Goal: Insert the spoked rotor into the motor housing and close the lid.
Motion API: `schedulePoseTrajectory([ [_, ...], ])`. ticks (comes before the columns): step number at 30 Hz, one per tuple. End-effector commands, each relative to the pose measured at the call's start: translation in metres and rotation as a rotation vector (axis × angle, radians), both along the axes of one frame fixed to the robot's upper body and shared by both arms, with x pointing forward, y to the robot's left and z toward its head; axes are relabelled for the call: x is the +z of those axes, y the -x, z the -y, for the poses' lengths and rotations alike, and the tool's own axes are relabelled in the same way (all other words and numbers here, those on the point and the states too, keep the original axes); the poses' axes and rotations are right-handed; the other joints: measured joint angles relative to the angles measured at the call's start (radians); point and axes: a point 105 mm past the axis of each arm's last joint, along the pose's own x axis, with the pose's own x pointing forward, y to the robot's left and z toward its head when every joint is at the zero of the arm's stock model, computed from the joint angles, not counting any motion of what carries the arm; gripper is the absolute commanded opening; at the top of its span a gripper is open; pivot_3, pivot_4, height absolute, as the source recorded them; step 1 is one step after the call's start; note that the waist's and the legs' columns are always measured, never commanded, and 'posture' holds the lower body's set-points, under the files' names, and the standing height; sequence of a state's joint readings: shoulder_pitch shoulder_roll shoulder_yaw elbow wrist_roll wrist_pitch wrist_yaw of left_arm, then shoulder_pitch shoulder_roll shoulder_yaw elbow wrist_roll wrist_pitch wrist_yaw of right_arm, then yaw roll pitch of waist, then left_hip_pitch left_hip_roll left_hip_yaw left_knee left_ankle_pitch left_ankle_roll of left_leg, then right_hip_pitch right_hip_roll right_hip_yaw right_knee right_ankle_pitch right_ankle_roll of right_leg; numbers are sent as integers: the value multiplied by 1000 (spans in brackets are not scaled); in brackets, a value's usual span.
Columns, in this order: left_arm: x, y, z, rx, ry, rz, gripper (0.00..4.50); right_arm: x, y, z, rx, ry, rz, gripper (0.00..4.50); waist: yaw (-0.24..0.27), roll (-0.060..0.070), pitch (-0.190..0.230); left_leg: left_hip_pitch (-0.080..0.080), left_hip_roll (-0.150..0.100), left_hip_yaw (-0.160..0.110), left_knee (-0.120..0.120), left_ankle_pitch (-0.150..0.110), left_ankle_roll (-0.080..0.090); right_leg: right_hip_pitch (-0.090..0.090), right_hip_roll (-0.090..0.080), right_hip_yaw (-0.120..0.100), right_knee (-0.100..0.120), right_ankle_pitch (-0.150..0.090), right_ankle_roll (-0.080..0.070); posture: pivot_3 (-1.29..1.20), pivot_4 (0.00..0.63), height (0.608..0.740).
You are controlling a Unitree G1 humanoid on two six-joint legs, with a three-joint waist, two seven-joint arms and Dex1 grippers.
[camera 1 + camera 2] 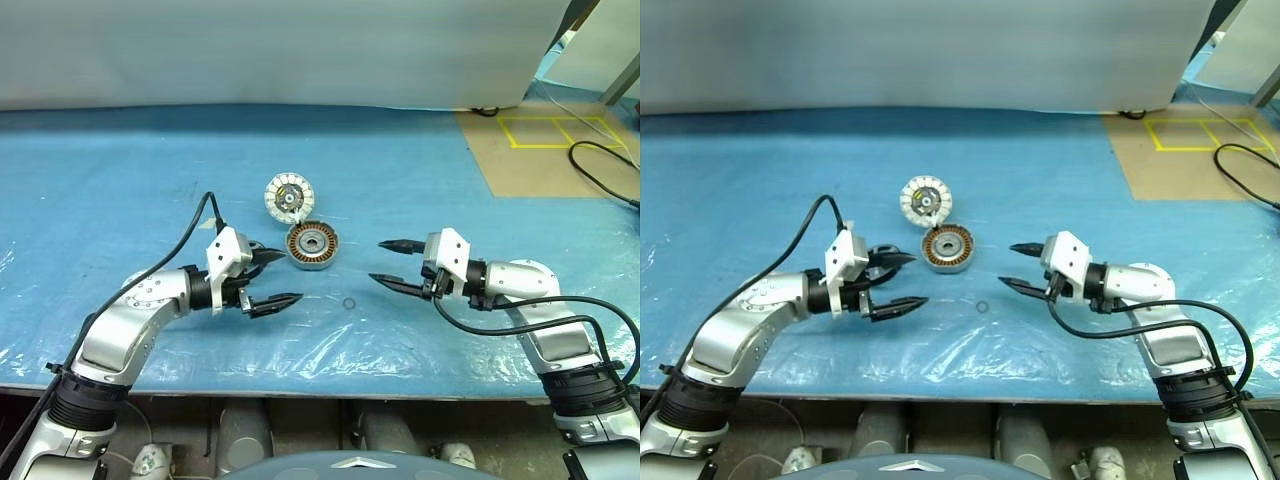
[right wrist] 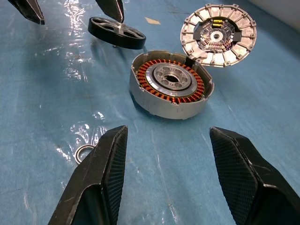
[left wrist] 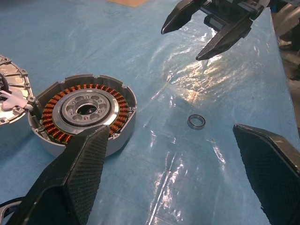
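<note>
The right wrist view is showing the spoked rotor (image 2: 116,32) lying beside the motor housing (image 2: 171,91), half hidden behind the spread left pincer (image 1: 269,280) in head views, while the right pincer (image 1: 396,264) is also spread, empty.

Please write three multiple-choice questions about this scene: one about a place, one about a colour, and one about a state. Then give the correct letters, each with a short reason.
1. Where does the small loose ring lie?
A. inside the round metal motor housing with copper windings
B. on the blue plastic sheet, between both grippers
C. on the white segmented lid

2. What colour is the spoked rotor?
A. black
B. white
C. copper

3. In what state is the motor housing?
A. closed by the lid
B. open, rotor inside
C. open, no rotor inside

Answers:
1 B: it rests on the sheet between the left gripper and the right gripper.
2 A: its rim and spokes are dark.
3 C: windings and hub are bare; the rotor lies beside it.
</note>
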State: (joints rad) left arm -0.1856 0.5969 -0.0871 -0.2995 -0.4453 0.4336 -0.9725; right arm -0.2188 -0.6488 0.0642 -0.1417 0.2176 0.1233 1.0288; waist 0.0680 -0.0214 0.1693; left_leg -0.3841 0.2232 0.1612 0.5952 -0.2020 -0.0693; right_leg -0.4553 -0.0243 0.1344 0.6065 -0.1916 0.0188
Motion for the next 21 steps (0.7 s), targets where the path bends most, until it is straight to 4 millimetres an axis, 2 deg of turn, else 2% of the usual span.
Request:
schedulePoseTrajectory([
  [1, 8, 6, 3, -23, 10, 33, 4490, 6, 1, -2, 13, 33, 37, 2927, 0, 0, 0, 0, 0, 0, 0, 0, 0, 0, 0, 0, 0, 0, 0, 0, 150, 740],
  [10, 10, 1, -1, 2, 10, 31, 4490, 5, -13, 2, -39, 29, 54, 2927, -1, 0, 0, 0, 0, 0, 0, 0, 0, 0, 0, 0, 0, 0, 0, 0, 150, 740],
  [15, 13, -2, -5, 8, 1, 39, 4490, 7, -15, -3, 41, 57, 67, 2927, -2, 0, 0, 0, 0, 0, 0, 0, 0, 0, 0, 0, 0, 0, 0, 0, 150, 740],
  [18, 13, -3, -5, 11, -1, 42, 4490, 13, -18, -10, 112, 92, 101, 2927, -3, 0, 0, 0, 0, 0, 0, 0, 0, 0, 0, -1, 0, 0, 0, 0, 150, 740],
  [21, 14, -3, -6, 13, -3, 43, 4490, 24, -20, -27, 205, 118, 148, 2927, -6, 0, 0, 0, 0, 0, 0, 0, 0, 0, 0, -1, 1, 0, 0, 0, 150, 740],
])
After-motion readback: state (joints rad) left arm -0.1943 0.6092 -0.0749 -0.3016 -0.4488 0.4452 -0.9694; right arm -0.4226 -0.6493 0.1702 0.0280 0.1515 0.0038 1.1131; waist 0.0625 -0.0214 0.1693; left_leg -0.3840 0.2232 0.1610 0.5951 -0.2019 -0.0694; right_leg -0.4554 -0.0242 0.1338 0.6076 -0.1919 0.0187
